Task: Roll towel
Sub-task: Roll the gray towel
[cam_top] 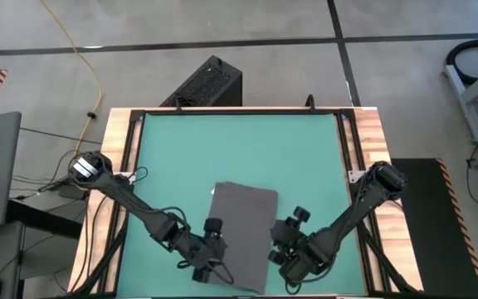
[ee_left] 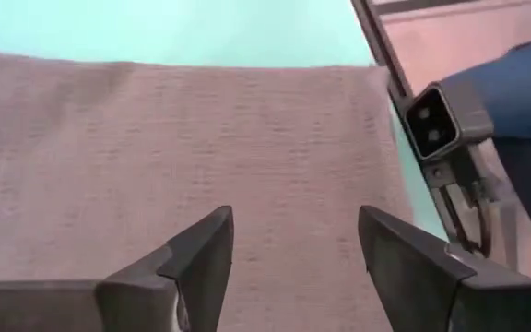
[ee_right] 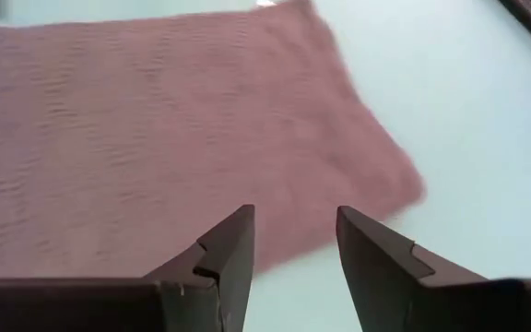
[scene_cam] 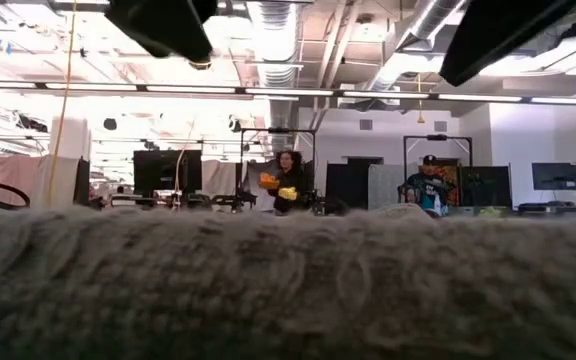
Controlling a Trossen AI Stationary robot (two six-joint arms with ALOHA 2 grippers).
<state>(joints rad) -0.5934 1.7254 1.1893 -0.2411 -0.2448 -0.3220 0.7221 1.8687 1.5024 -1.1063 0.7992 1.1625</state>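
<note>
Green mat (cam_top: 239, 149), black box (cam_top: 208, 83), yellow cable (cam_top: 81, 58)

Wooden-edged table (cam_top: 116, 158) under me, covered by a green mat (cam_top: 222, 149). The towel (cam_top: 243, 228) lies flat on the mat near the near edge, between my arms.

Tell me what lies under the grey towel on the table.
The towel lies flat on the green mat, which shows on three sides of it. Whatever sits beneath the cloth itself is covered and cannot be seen.
</note>
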